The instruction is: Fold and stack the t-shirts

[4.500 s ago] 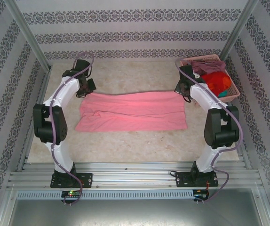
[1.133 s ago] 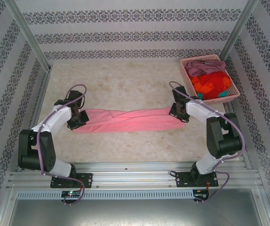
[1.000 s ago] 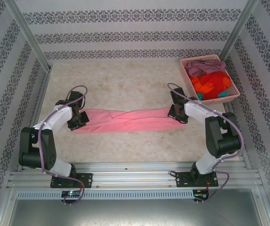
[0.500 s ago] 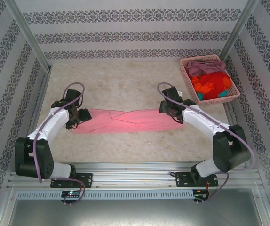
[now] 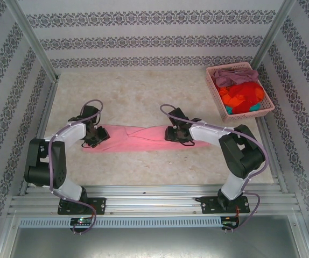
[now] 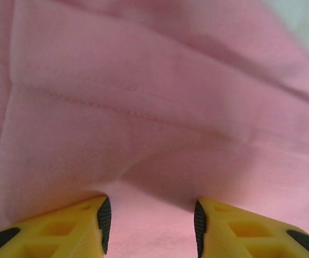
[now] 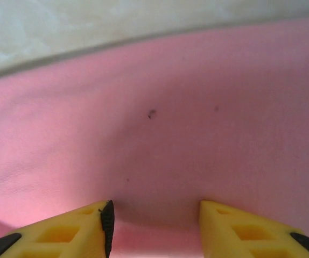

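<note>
The light pink t-shirt lies on the table as a long, narrow, twisted strip running left to right. My left gripper is down on its left end, and my right gripper is down on its right part. In the left wrist view the left gripper is open, its yellow fingers astride creased pink cloth. The right gripper is open too, with smooth pink cloth between and ahead of its fingers. Mauve, orange-red and teal shirts lie heaped in the basket.
The pink lattice basket stands at the back right corner of the table. Patterned walls close in the back and both sides. Bare beige tabletop stretches behind the strip and in front of it up to the metal rail.
The shirt was pulled toward the near side and folded into a narrow strip. Over the last second the right gripper slid left along it, and the left gripper shifted slightly right.
</note>
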`<move>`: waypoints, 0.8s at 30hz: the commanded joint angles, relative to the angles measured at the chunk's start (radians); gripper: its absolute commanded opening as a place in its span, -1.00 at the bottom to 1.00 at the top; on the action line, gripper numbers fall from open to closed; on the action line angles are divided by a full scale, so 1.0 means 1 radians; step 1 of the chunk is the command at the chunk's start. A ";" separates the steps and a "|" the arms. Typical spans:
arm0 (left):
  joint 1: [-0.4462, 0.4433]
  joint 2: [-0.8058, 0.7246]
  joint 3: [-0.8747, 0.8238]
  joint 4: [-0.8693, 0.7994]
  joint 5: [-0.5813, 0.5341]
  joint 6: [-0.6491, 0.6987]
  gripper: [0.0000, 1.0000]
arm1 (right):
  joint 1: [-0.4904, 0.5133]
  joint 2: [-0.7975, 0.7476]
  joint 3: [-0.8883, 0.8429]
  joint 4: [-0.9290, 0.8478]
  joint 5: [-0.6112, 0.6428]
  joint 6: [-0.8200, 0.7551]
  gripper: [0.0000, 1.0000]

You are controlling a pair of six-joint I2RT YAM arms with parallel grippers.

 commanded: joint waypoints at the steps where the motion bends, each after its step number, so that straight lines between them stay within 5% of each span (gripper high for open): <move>1: 0.025 0.060 -0.018 0.072 -0.011 0.008 -0.10 | -0.006 0.006 -0.016 0.020 -0.013 0.015 -0.10; 10: 0.051 0.390 0.366 0.023 -0.055 0.087 -0.07 | 0.009 0.069 -0.001 0.023 -0.059 0.028 -0.10; 16: 0.051 0.692 0.816 -0.130 -0.100 0.153 0.03 | 0.093 0.114 0.009 0.078 -0.133 0.051 -0.09; 24: 0.051 1.083 1.478 -0.361 -0.099 0.192 0.43 | 0.221 0.273 0.286 0.012 -0.254 -0.027 -0.07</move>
